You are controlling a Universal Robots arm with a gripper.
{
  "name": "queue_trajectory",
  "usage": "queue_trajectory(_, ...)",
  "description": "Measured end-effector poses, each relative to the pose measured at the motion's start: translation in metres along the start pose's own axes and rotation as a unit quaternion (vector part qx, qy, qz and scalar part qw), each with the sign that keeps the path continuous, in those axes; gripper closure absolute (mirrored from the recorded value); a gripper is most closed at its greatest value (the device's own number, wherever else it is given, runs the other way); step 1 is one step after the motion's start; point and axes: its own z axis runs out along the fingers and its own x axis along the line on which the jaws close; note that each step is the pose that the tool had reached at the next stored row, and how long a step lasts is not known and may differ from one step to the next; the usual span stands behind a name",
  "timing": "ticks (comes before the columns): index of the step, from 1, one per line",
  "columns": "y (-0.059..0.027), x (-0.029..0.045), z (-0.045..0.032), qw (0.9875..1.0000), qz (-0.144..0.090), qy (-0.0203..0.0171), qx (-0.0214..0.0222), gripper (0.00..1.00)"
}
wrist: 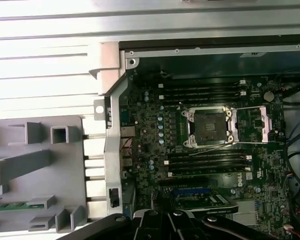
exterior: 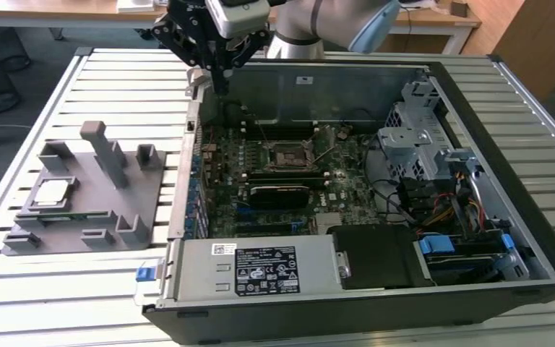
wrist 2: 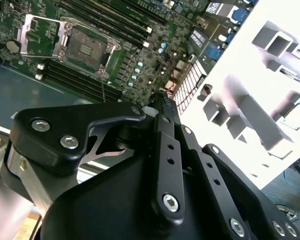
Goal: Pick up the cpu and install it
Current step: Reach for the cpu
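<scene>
I see an open computer case (exterior: pixel 374 307) on the slatted table (exterior: pixel 56 289), its motherboard (exterior: pixel 258 188) socket (exterior: pixel 287 157) open. A grey plastic fixture (exterior: pixel 84 195) sits beside it, at the exterior view's left.

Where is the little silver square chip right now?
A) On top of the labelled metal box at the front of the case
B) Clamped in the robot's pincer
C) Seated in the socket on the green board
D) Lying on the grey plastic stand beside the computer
D: the cpu lies on the grey fixture, to the exterior view's left of the open computer case; the socket holds no chip.
</scene>
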Motion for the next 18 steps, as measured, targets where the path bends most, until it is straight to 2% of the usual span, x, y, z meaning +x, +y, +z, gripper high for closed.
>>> queue_trajectory(8, -0.0007, 0.0092, -0.0002, 1.0, 0.0, 0.0, 0.0, 0.89)
queue_trajectory(18, -0.0013, 0.0168, -0.0003, 1.0, 0.0, 0.0, 0.0, 0.89)
